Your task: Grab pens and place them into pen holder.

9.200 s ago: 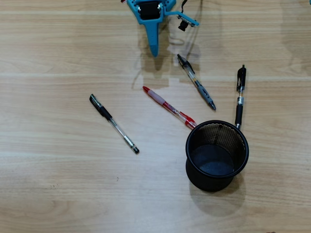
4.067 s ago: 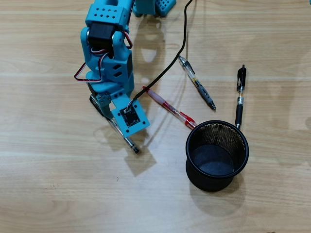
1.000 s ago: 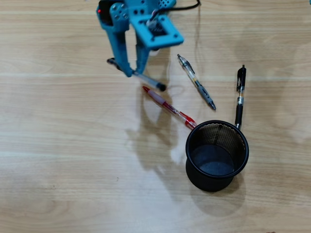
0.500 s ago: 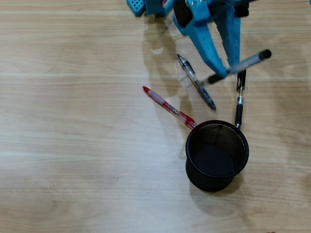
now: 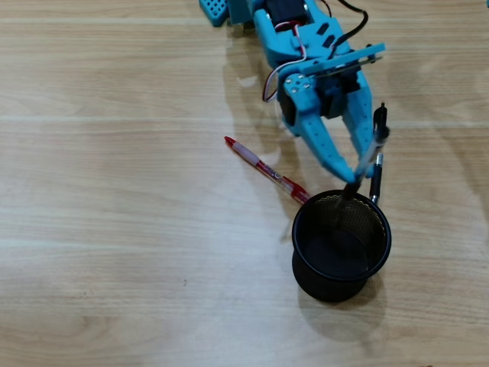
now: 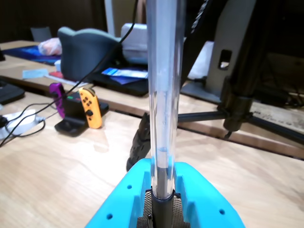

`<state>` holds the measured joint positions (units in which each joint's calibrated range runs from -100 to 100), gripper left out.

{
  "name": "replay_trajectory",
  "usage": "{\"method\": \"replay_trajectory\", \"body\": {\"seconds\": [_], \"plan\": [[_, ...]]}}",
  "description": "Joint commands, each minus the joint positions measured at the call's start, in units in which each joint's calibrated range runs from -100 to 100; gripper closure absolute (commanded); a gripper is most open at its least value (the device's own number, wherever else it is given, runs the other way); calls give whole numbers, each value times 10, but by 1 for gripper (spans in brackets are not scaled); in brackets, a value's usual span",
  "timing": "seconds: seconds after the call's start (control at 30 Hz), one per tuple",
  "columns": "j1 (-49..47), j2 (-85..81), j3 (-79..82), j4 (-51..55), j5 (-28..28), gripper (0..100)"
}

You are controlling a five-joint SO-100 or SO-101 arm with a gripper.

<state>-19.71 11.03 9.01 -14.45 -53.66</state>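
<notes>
From above, the blue end effector [image 5: 353, 177] is clamped on a clear pen [image 5: 370, 157] — its lower tip sits just over the back rim of the black mesh pen holder [image 5: 341, 245] on the wooden surface [image 5: 114, 252]. A red pen [image 5: 263, 168] lies beside the holder, its end touching the rim. The wrist view shows the clear pen [image 6: 164, 95] upright between the blue fingers [image 6: 128, 199].

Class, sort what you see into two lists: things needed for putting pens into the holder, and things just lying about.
Needed: clear pen held in the gripper; red pen on the table; black mesh pen holder.

Lying about: game controllers, cables, tripod.
</notes>
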Motion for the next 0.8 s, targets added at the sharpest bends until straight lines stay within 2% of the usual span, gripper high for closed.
{"method": "replay_trajectory", "body": {"seconds": [0.0, 0.27, 0.57, 0.77], "plan": [[19, 22, -35, -21, -3, 98], [18, 154, -144, -21, -28, 98], [20, 197, -175, -21, -28, 97], [21, 194, -175, -21, -28, 85]]}}
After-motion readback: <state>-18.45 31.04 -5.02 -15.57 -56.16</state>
